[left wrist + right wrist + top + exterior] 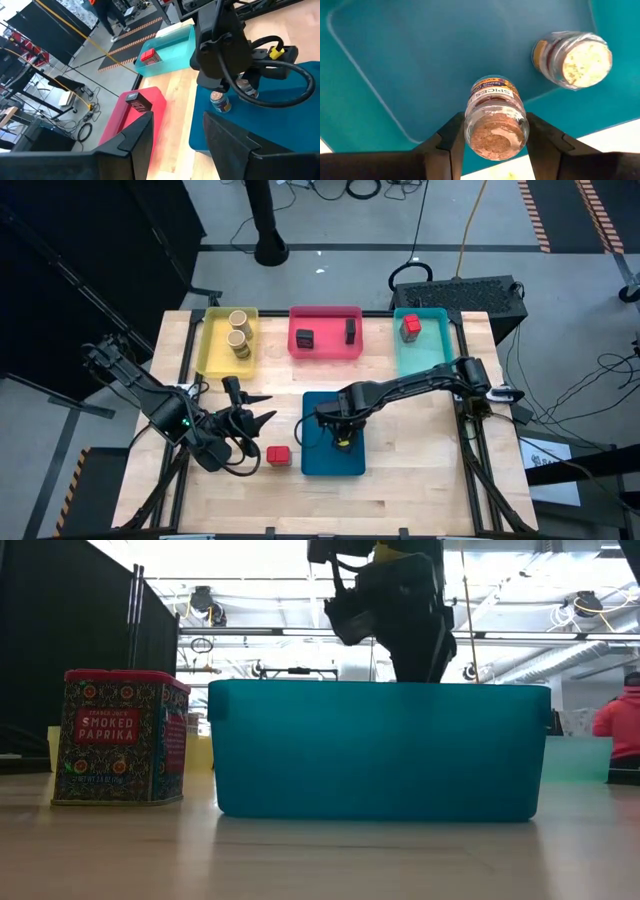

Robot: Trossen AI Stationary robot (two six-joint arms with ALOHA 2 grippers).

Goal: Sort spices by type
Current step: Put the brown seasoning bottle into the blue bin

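My right gripper (341, 436) points down into the dark blue tray (318, 460) and is shut on a small glass spice jar with a cork lid (495, 127). A second jar of the same kind (572, 59) stands on the tray floor beside it. A red paprika tin (278, 455) rests on its base on the table left of this tray. My left gripper (250, 406) hovers open above the table, left of the tray, with nothing between its fingers (142, 135). Two tan jars (238, 330) stand in the yellow tray, two dark boxes (305, 339) in the red tray, and a red box (410, 327) in the light teal tray. My right gripper pinches the jar's top end, at the cork lid (470, 131), between its two fingers. The fingers come from above and point down, one on each side of the lid. The jar hangs upright below them, inside the blue tray. Whether its base touches the tray floor I cannot tell.
The yellow tray (212, 340), red tray (325, 350) and light teal tray (425, 350) line the table's far side. The blue tray's wall (380, 750) rises around the right gripper. Bare wood lies along the near edge and at the right.
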